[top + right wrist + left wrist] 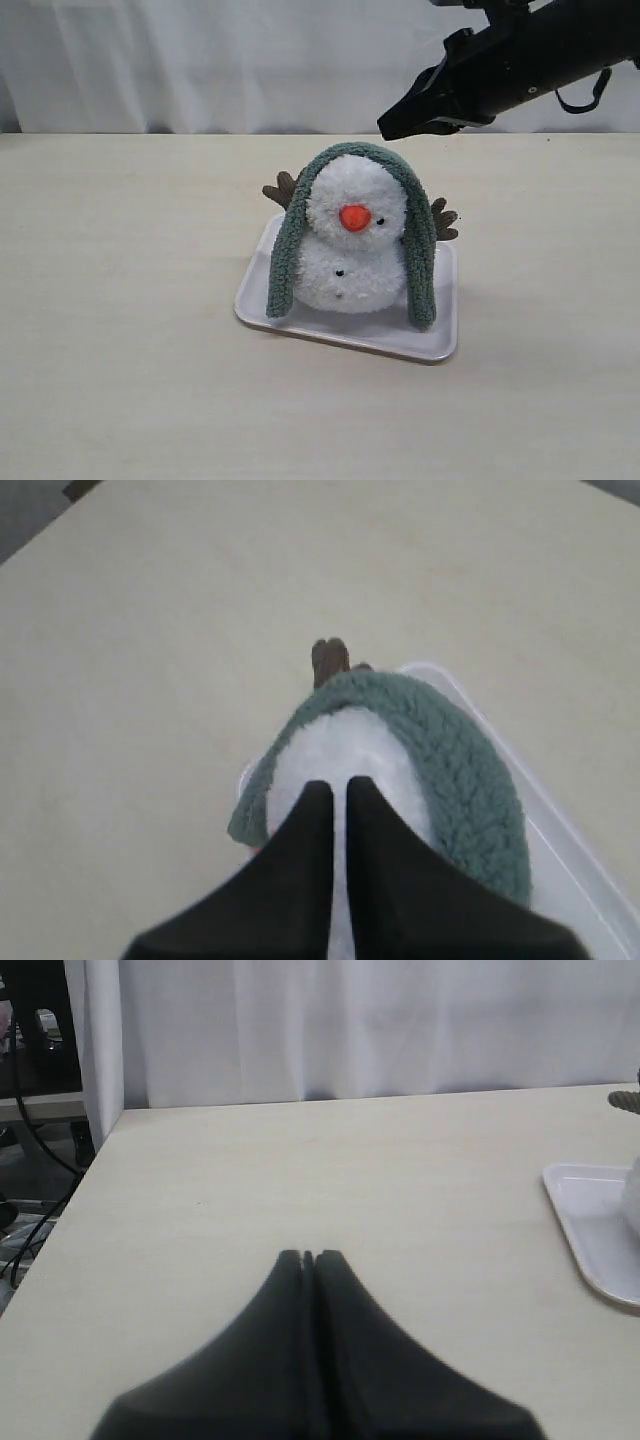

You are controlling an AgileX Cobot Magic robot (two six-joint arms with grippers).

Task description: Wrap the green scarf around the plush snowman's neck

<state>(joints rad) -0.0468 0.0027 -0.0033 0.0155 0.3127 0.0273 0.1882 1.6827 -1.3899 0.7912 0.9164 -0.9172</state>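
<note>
The plush snowman stands upright on a white tray. The green scarf lies draped over the top of its head, and both ends hang down past the body to the tray. The snowman's neck is bare at the front. My right gripper hovers just above and right of the head, shut to a thin slit with nothing in it. In the right wrist view, that gripper points down at the white head beside the scarf. My left gripper is shut and empty, over bare table left of the tray.
Brown twig arms stick out behind the scarf on both sides. A white curtain hangs behind the table's far edge. In the left wrist view, the table's left edge has cables beyond it.
</note>
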